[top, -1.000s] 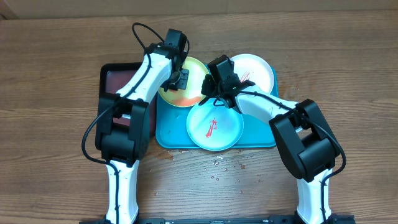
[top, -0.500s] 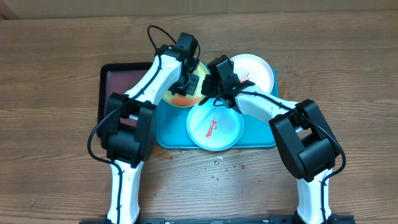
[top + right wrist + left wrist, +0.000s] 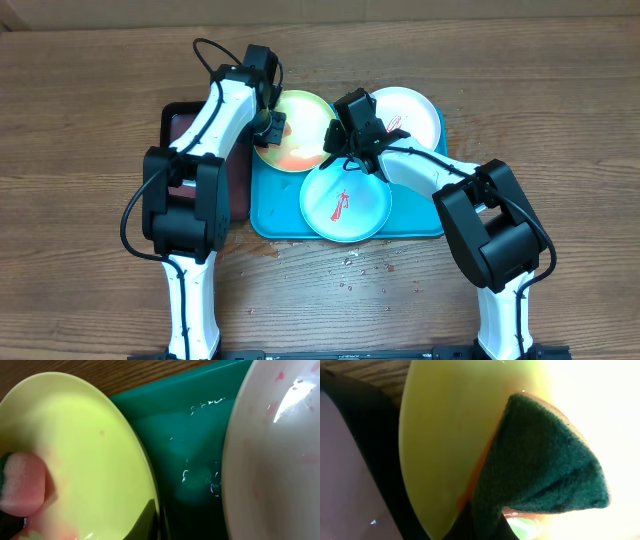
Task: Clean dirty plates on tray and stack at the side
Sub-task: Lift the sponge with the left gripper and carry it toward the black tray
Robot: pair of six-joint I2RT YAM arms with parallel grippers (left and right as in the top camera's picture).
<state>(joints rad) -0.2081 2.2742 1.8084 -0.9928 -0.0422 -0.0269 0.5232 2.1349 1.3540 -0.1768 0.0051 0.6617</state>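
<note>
The yellow-green plate (image 3: pixel 300 125) lies at the turquoise tray's (image 3: pixel 272 215) back left, with an orange-red smear near its front. My left gripper (image 3: pixel 272 127) is shut on a green sponge (image 3: pixel 545 470) with a pink-orange backing, pressed on the plate's left side (image 3: pixel 445 435). My right gripper (image 3: pixel 335 152) is shut on the plate's right rim (image 3: pixel 90 445), with its fingers (image 3: pixel 156 520) on either side of the edge. The white plate (image 3: pixel 410 115) with red smears sits at the back right and shows in the right wrist view (image 3: pixel 275 460). The pale mint plate (image 3: pixel 345 200) with a red smear sits in front.
A smaller black-rimmed dark-red tray (image 3: pixel 185 130) lies to the left of the turquoise tray, under my left arm, and shows in the left wrist view (image 3: pixel 345 480). Water droplets (image 3: pixel 350 265) lie on the wooden table in front of the tray.
My left gripper swept the sponge right across the yellow-green plate, then back to its left side. My right gripper and the other plates have not moved.
</note>
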